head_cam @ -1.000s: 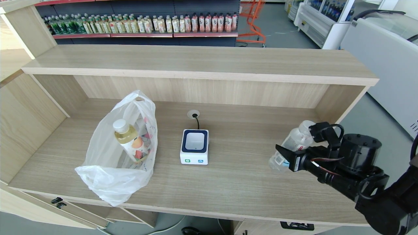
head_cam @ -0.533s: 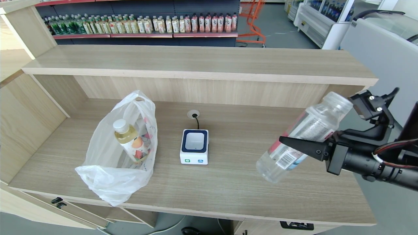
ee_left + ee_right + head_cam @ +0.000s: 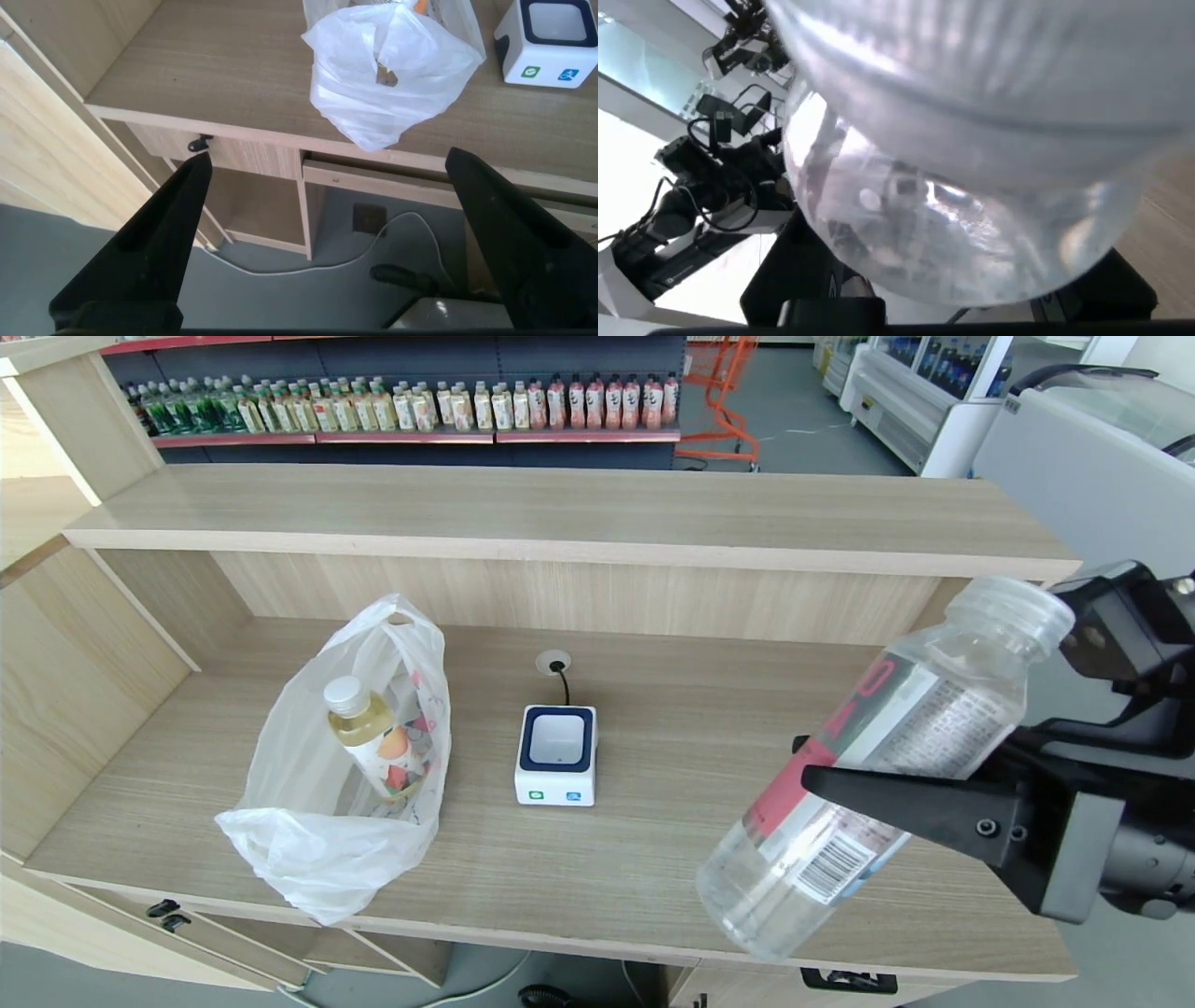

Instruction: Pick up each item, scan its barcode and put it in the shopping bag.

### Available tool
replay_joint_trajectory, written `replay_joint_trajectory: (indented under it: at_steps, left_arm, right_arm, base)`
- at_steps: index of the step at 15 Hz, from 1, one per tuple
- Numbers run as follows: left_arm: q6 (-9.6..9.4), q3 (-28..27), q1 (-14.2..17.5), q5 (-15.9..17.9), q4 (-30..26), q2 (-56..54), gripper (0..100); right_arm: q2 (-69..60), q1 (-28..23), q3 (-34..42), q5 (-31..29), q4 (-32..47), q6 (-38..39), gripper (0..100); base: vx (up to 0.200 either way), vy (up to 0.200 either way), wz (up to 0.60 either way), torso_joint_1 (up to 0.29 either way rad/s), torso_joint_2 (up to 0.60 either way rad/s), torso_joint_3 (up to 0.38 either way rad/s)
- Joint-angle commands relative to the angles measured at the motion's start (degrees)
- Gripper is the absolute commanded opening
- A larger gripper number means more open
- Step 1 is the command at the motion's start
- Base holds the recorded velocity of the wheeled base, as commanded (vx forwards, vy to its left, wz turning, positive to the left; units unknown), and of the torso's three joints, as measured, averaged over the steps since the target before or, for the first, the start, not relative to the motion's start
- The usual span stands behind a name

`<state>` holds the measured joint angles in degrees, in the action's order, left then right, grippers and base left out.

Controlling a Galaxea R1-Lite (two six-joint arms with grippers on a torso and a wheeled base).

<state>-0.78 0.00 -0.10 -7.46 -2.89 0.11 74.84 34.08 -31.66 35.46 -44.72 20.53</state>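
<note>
A clear water bottle (image 3: pixel 878 756) with a red-and-white label hangs tilted above the counter's right end, cap up and barcode (image 3: pixel 834 866) facing me. My right gripper (image 3: pixel 943 700) is shut on its middle, and the bottle (image 3: pixel 971 187) looms close in the right wrist view. The white scanner (image 3: pixel 556 754) with a dark-framed window sits mid-counter. To its left stands the white shopping bag (image 3: pixel 327 821), holding a yellow drink bottle (image 3: pixel 369 733). My left gripper (image 3: pixel 329 159) is open in front of the counter's front edge, with the bag (image 3: pixel 392 70) and scanner (image 3: pixel 551 42) beyond it.
The wooden counter (image 3: pixel 653 859) has a raised back ledge (image 3: pixel 560 513) and side walls. A cable runs from the scanner to a hole (image 3: pixel 553 662). Drawers (image 3: pixel 252 177) sit under the front edge. Drink shelves (image 3: pixel 401 406) and freezers (image 3: pixel 1074 457) stand behind.
My right arm has lifted the water bottle from low over the counter's right end, up and toward the head camera. The bag, scanner and bagged bottle have not moved.
</note>
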Motion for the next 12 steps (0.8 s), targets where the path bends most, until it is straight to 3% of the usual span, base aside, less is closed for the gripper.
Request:
replay_joint_trajectory:
  at_steps: [1,12]
  left_arm:
    - [-0.01,0.0,0.01,-0.01,-0.01,-0.02,100]
    - [-0.01,0.0,0.01,-0.01,-0.01,-0.02,100]
  right_arm:
    - [-1.63,1.6,0.55,0.13,0.15,0.3,0]
    - [-2.42,2.83,0.37,2.07,0.95,1.0,0]
  base:
    - [0.0,0.0,0.0,0.0,0.0,0.0]
    - [0.0,0.0,0.0,0.0,0.0,0.0]
